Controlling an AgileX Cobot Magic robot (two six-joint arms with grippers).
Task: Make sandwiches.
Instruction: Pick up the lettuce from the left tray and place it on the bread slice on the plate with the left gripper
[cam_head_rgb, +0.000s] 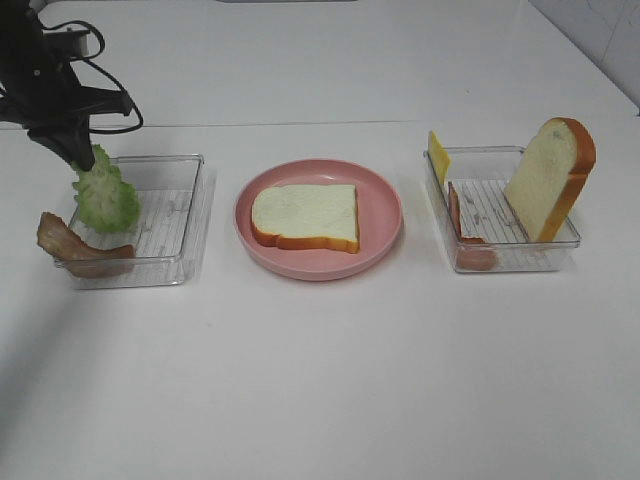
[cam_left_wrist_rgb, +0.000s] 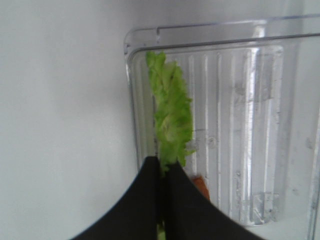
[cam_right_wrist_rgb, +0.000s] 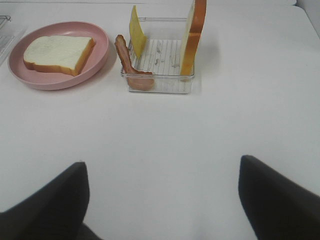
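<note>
One bread slice (cam_head_rgb: 305, 215) lies flat on the pink plate (cam_head_rgb: 382, 215) in the middle. My left gripper (cam_head_rgb: 80, 150) is shut on the top of a green lettuce leaf (cam_head_rgb: 105, 195), which hangs over the left clear tray (cam_head_rgb: 170, 215). In the left wrist view the lettuce (cam_left_wrist_rgb: 172, 115) runs out from my closed left gripper (cam_left_wrist_rgb: 164, 175) above the tray (cam_left_wrist_rgb: 240, 125). My right gripper (cam_right_wrist_rgb: 165, 200) stands open over bare table, short of the right tray (cam_right_wrist_rgb: 160, 60) and apart from it.
A bacon strip (cam_head_rgb: 75, 245) drapes over the left tray's front-left corner. The right tray (cam_head_rgb: 495, 215) holds an upright bread slice (cam_head_rgb: 550, 180), a yellow cheese slice (cam_head_rgb: 438, 155) and a reddish strip (cam_head_rgb: 460, 225). White table lies in front.
</note>
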